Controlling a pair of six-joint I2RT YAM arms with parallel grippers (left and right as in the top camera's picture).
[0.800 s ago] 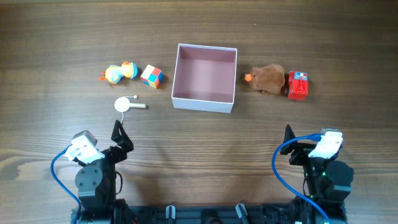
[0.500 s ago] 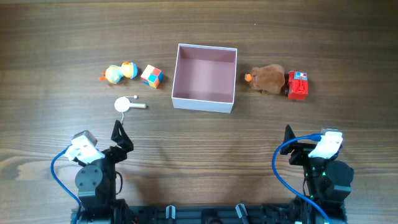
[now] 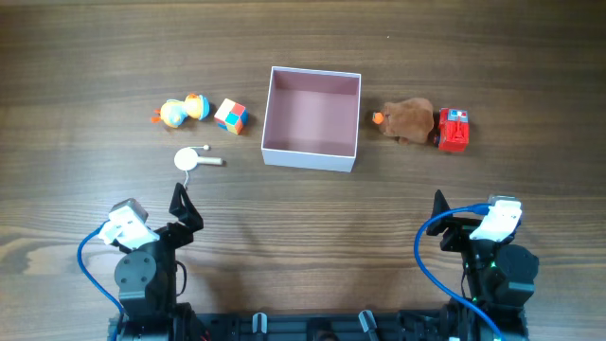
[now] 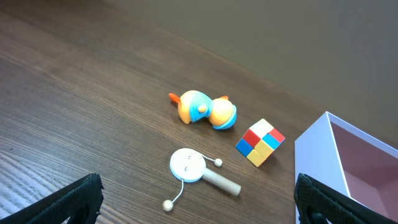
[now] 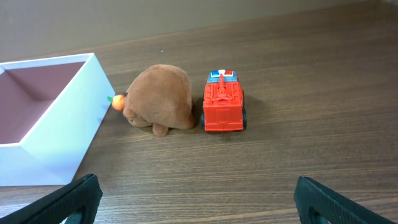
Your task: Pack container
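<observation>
Wooden table [image 3: 303,218], dark grain.
Left side: blue-and-orange duck toy [image 3: 183,111]; multicoloured puzzle cube [image 3: 231,116] just to its right; white hand drum [image 3: 192,159] with stick, nearer.
Right side: brown plush toy [image 3: 409,121]; red fire truck [image 3: 454,130] just beside it.

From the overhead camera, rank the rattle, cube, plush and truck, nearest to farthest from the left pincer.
1. Rattle, just ahead of the left pincer.
2. Cube, left of the container.
3. Plush, right of it.
4. Truck, far right.
</observation>
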